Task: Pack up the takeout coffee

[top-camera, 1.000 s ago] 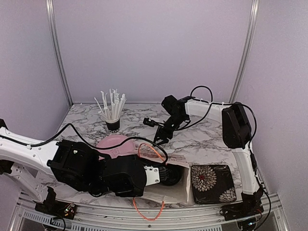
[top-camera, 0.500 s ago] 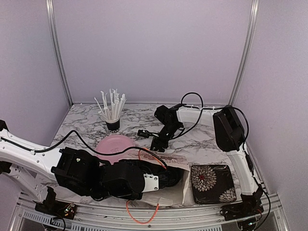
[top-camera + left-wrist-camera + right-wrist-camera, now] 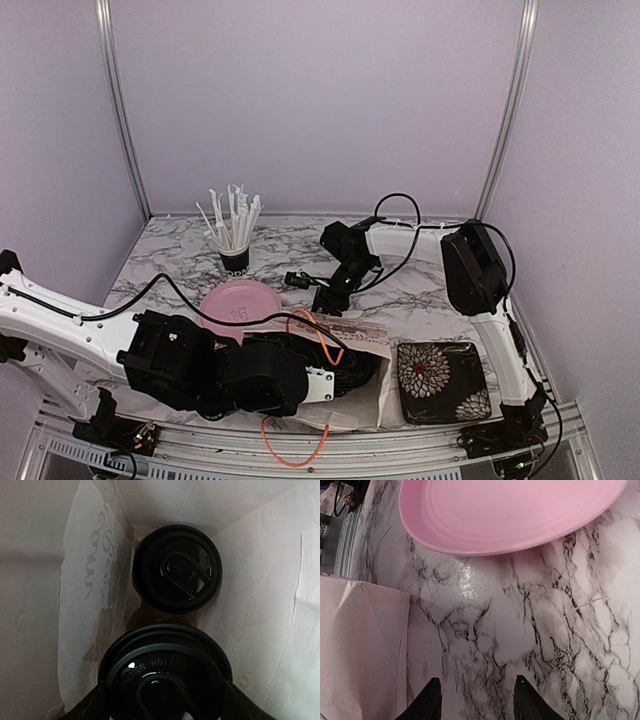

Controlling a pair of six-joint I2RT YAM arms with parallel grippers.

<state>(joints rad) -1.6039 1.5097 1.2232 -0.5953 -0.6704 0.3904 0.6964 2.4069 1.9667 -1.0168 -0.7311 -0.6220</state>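
In the left wrist view, two takeout coffee cups stand inside a white paper bag, seen from above by their black lids. The far cup stands free at the bag's end. The near cup sits between my left gripper's fingers, which press its lid rim on both sides. From above, the left gripper reaches into the bag's mouth, which hides the cups. My right gripper hovers open and empty over the marble between the bag and the plate.
A pink plate lies left of the right gripper and fills the top of the right wrist view. A black cup of white sticks stands at the back. A floral black box sits right of the bag. The bag's orange cord handles loop by the left arm.
The right arm swung left and down toward the plate's edge, then held; its jaws narrowed a little. The left arm pushed slightly deeper into the bag with the cup.
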